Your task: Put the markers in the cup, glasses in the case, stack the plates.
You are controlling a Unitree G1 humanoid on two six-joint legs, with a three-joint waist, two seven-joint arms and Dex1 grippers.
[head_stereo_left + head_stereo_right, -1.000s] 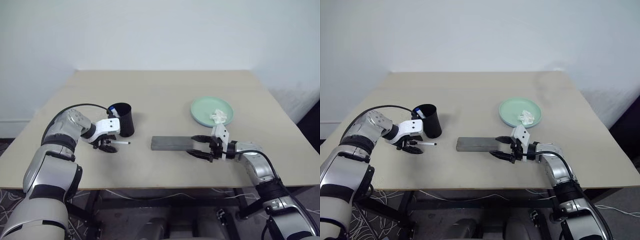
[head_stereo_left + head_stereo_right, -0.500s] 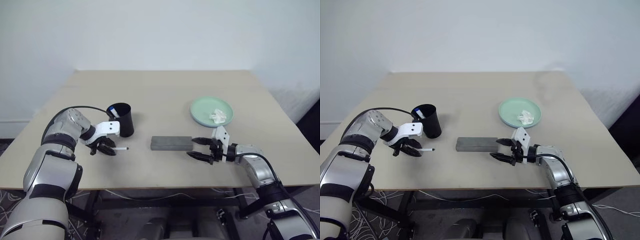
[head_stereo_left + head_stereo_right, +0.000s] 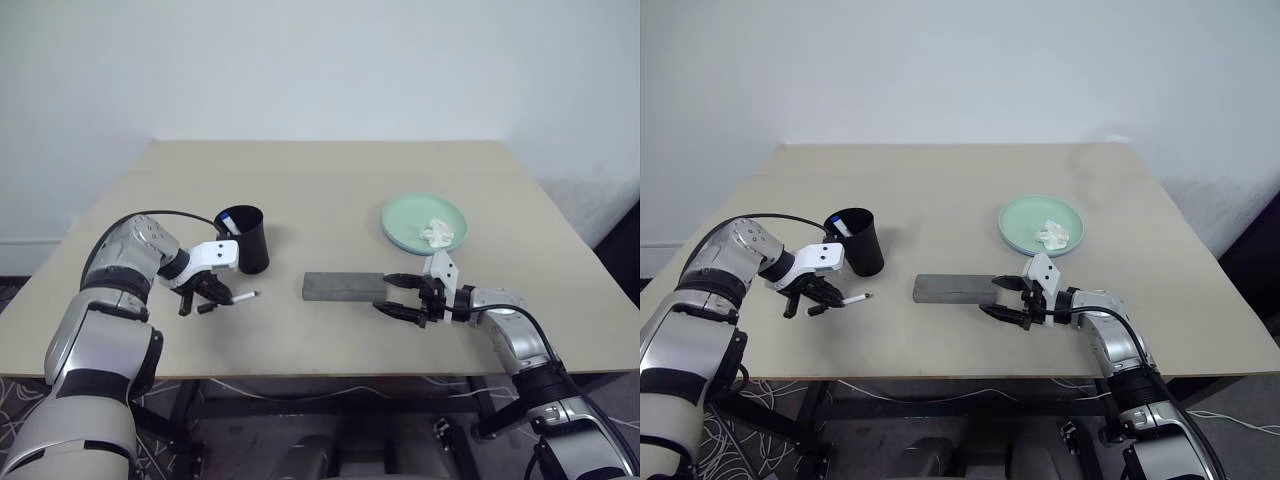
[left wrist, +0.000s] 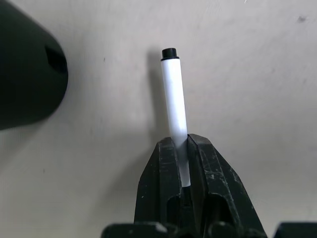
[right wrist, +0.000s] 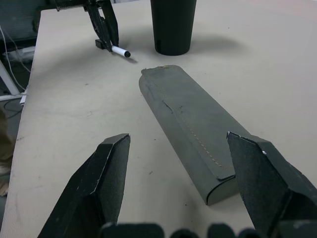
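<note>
Now the left claw [image 4: 180, 163] pinches the thin white black-capped marker [image 4: 174, 99] near its end, just in front of the black plastic cup [image 3: 243, 240] on the tabletop [image 3: 330, 190]; held there, it could tip and slip. The right claw [image 5: 183, 168] gapes wide.

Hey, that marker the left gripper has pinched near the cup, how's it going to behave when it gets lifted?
Held near one end by the left gripper, the marker may pivot or droop. Its smooth round barrel looks slippery and would probably roll if dropped. It seems stiff and light.
</note>
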